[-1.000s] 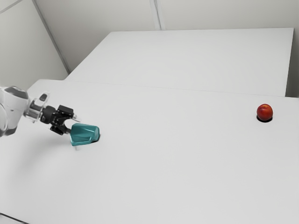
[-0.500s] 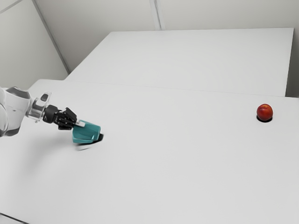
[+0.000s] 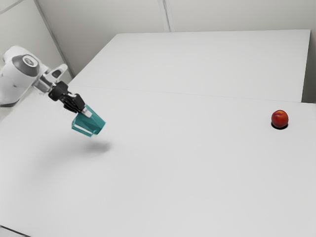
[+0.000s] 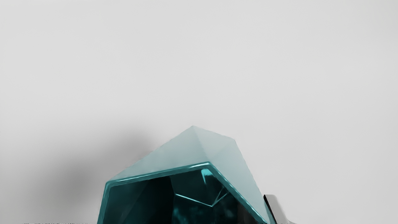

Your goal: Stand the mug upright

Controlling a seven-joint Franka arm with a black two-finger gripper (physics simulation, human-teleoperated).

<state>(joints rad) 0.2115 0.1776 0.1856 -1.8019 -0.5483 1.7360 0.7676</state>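
Note:
In the exterior view my gripper (image 3: 86,112) holds the teal faceted mug (image 3: 95,124) above the table. The mug hangs tilted, its open end toward the exterior view's upper left and its base toward the lower right. From the wrist view, the mug (image 4: 174,165) turns its dark, angular opening to the camera. One fingertip (image 4: 275,209) of my gripper (image 4: 199,217) lies along the mug's outer side; the mug hides the other finger. The gripper is shut on the mug's wall area, but the handle cannot be made out.
A red round fruit (image 3: 279,119) rests on the white table (image 3: 187,163), far off toward the exterior view's right. Behind stands another white surface (image 3: 197,61). The mug's soft shadow lies on the table beneath it.
The gripper closed on the mug, then raised it from the table. The arm has moved up and the mug has tilted more, its base end now lower. The fruit stayed put.

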